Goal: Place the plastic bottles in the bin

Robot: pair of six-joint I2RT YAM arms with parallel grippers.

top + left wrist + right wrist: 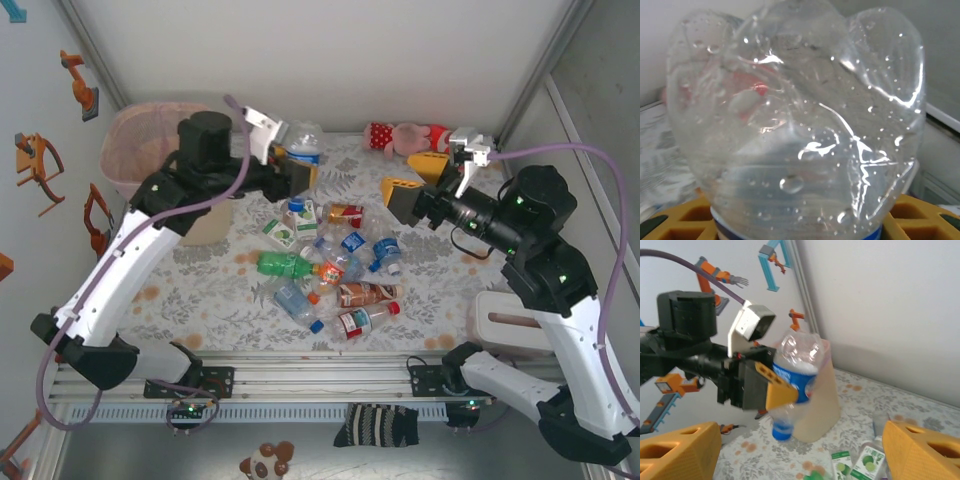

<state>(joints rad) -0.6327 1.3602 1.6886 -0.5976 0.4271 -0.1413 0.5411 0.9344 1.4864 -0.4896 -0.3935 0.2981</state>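
Bottle [305, 143] pinched aloft, right of the bin [135, 140]

The pale pink bin stands at the far left corner of the bench [200, 290]. The left gripper [287, 158] has its jaws clamped on the clear, blue-labelled bottle, cap pointing down. The other bottles [345, 245] lie heaped mid-bench. The right gripper [413, 178] hangs with its jaws spread wide, touching nothing.

The left arm [150, 225] covers part of the bin [125, 150]; the clear bottle's [800, 125] neck is partly hidden.
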